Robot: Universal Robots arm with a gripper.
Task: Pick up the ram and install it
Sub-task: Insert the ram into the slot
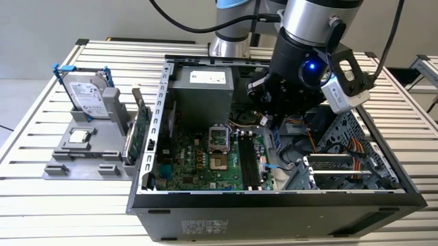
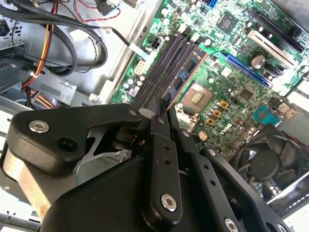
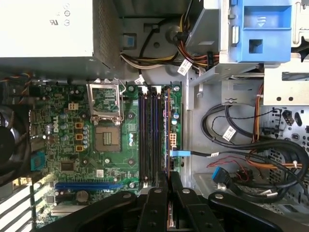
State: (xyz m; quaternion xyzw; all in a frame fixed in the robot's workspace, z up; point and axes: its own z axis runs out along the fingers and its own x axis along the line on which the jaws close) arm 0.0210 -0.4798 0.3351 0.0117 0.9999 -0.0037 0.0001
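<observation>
The gripper stands well above the board, over the memory slots just beside the socket. Its fingers are pressed close together and appear to pinch the ram by its upper edge. The ram hangs on edge in the air above the board, parallel to the slots. It is not yet seated.

The stick looks light, thin and stiff, and fragile if bent or twisted. It is best held across its flat faces near the middle of the long top edge, clear of the contacts. That way, force would run straight down into the slot. A tilted hold could jam one end.
</observation>
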